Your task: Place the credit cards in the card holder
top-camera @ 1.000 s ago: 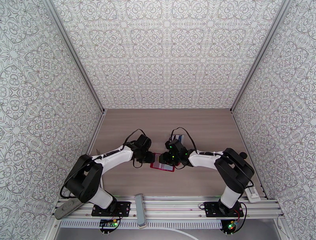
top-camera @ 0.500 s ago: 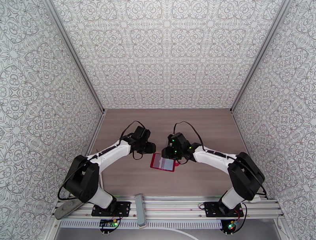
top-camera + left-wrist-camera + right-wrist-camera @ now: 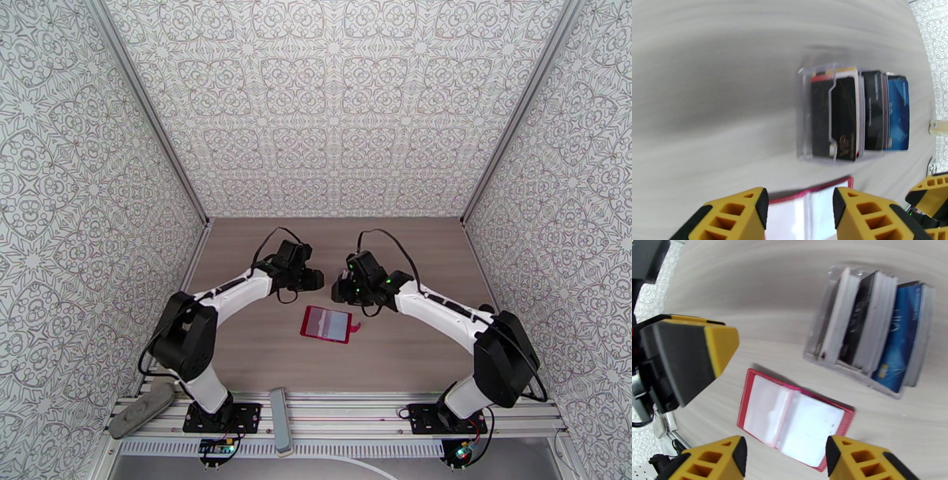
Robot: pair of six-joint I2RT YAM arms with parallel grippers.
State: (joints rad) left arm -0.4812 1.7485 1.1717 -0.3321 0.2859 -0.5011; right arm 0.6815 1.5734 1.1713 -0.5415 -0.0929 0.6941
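The card holder (image 3: 326, 324) lies open and flat on the tabletop (image 3: 261, 347) — clear pockets up. The credit cards (image 3: 857, 114) stand on edge in a clear case (image 3: 804, 118) just beyond it. Above, the left fingers (image 3: 738, 215) and right fingers (image 3: 857, 459) hover spread apart — both empty.

Wood-grain table (image 3: 261, 363), boxed by patterned walls (image 3: 332, 103) on three sides, w/ a clear plastic stand (image 3: 804, 114) on it. At near edge, a grey bar (image 3: 280, 409) lies across the alu. rail (image 3: 355, 410); a darker grey oblong (image 3: 142, 409) rests at the rail's left end.
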